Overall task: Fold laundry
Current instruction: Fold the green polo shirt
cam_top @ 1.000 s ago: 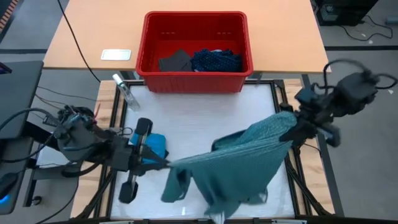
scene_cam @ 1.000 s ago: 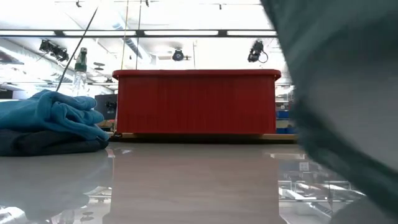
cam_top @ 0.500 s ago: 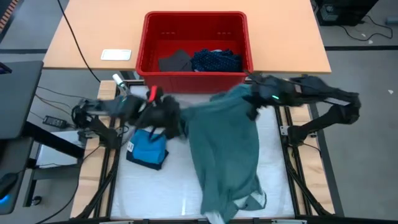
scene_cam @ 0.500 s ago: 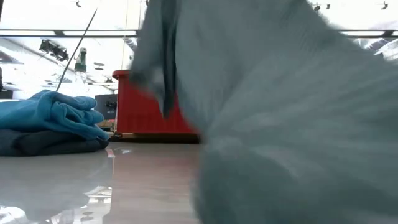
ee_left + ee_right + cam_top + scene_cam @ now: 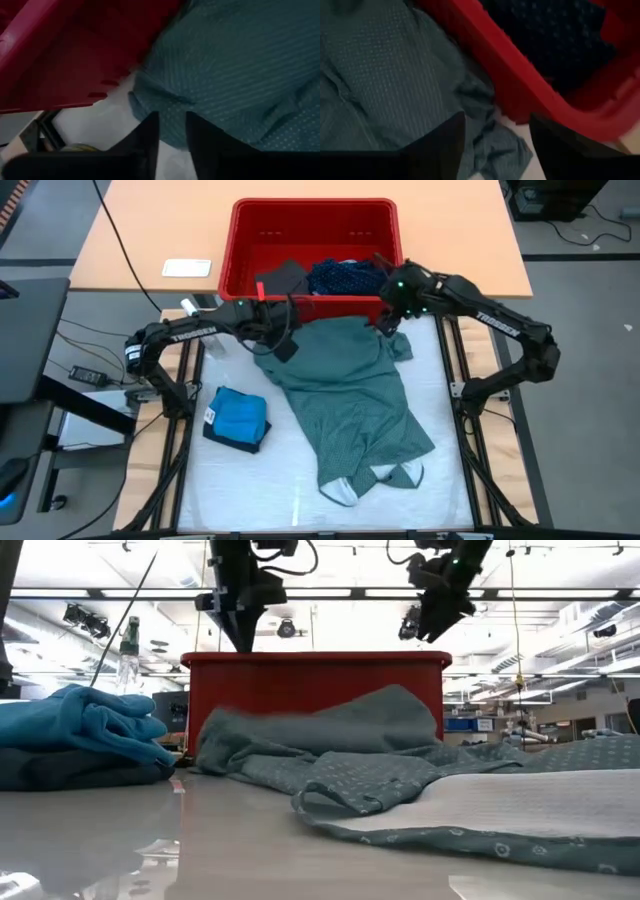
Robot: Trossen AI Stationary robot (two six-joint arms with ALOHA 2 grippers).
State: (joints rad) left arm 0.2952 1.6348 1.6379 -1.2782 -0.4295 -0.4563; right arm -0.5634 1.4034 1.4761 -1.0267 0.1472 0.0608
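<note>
The grey-green shirt lies spread on the white table, its far edge bunched against the red bin and its other end near the front edge. My left gripper hovers over the shirt's far left corner, narrowly open with nothing between its fingers. My right gripper hovers over the far right corner, wide open. In the low view both hang above the bin's rim, clear of the cloth. A bright blue garment rests folded on a dark navy one at the left.
The bin holds a dark charcoal garment and a navy dotted piece. A clear bottle stands at the table's far left corner. A white card sits on the wooden table beyond.
Both grippers have swung toward the far edge and toward each other, sinking and tipping downward, and have let go of the shirt. The shirt, which hung stretched between them above the table, has dropped and now lies spread flat in front of the bin.
</note>
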